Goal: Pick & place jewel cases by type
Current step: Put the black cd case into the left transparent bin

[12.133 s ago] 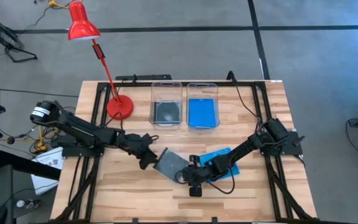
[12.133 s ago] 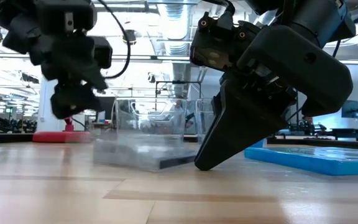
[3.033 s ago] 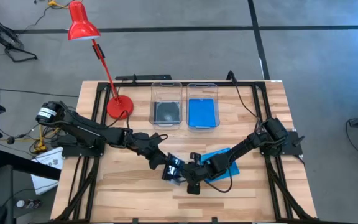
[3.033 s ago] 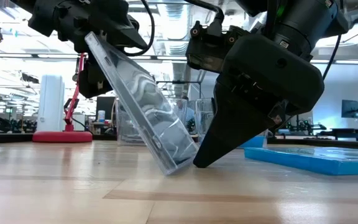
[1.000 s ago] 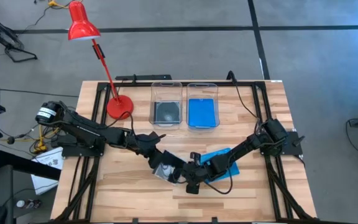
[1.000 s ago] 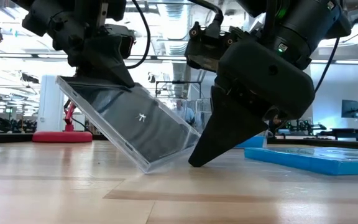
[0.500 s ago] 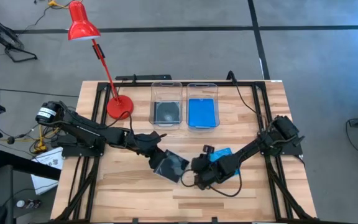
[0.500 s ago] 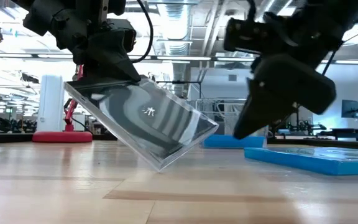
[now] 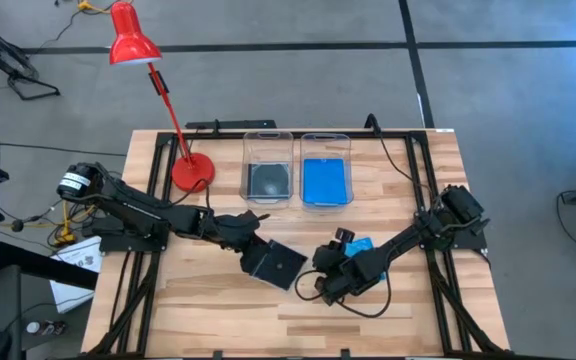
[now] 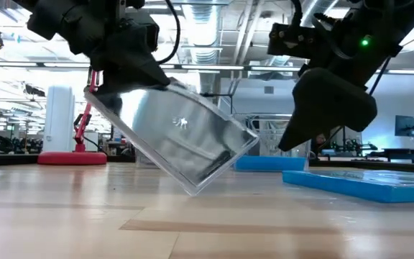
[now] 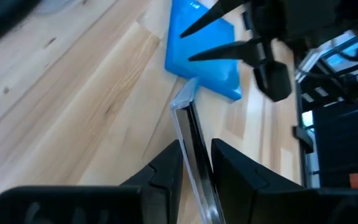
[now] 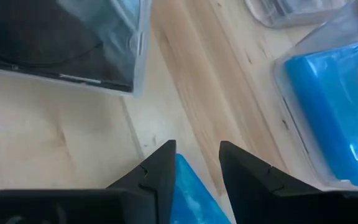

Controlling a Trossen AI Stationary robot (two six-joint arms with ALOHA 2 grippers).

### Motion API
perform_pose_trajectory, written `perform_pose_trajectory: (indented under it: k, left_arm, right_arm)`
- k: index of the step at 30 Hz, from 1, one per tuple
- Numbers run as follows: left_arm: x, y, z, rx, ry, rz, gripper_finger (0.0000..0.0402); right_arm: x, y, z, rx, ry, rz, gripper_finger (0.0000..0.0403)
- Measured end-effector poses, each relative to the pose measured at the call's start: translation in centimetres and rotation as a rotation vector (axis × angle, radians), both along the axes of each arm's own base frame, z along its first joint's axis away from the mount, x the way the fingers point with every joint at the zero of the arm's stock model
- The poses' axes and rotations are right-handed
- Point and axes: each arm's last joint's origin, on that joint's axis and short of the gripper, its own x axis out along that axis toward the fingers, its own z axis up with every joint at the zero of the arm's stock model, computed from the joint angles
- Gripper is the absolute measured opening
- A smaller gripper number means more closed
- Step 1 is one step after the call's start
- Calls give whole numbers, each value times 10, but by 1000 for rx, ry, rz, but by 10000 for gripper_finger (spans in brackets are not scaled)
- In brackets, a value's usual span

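Where tilted: flat clear case (image 10: 175, 140), woodgrain table (image 9: 218, 300).

Bright, even overhead light; wrist views blurred up close

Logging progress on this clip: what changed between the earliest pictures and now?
The clear jewel case, flat on the table earlier, is now gripped by the left tool and lifted, tilted, off the wood. The right tool, which had propped its edge, has pulled back and hangs above the table. Unchanged: the blue jewel case on the table, both bins, and the red lamp.
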Motion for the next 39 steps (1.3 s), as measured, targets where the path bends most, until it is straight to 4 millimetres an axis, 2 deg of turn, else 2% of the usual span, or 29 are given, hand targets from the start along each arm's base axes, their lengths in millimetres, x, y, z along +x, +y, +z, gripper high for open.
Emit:
perform_pose_trajectory:
  k: [11,30,39]
  left_arm:
    - [2,-1,5,44,-54,-33,33]
    - [3,0,6,75,-77,-41,51]
    - [-3,3,22,155,-144,7,50]
  right_arm:
    - [-3,-3,0,-21,10,-42,118]
    - [-8,-5,0,-35,28,-77,118]
    - [-10,-6,0,-45,35,-97,118]
